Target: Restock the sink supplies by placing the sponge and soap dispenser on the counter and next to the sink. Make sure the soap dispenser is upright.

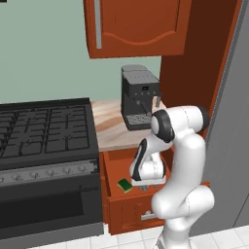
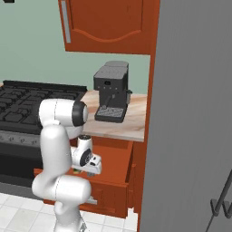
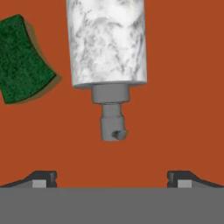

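The soap dispenser (image 3: 107,43), a white marbled cylinder with a grey pump, lies on its side on the drawer floor, pump end toward my fingers. The sponge (image 3: 24,59), green on top, lies flat beside it to the left in the hand view and shows in the open drawer (image 1: 125,185). My gripper (image 3: 111,177) hangs open over the drawer, pointing down, the pump between and just beyond its fingertips, nothing held. In the left base view the hand (image 1: 146,170) is low over the drawer. The beige counter (image 1: 109,131) is just above. The sink is out of view.
The reddish-brown drawer (image 1: 113,168) stands pulled out under the counter. A dark coffee machine (image 1: 138,97) sits on the counter. A black stove (image 1: 44,131) is to the left, a tall grey panel (image 2: 190,113) to the right, and a wall cabinet (image 1: 136,26) overhead.
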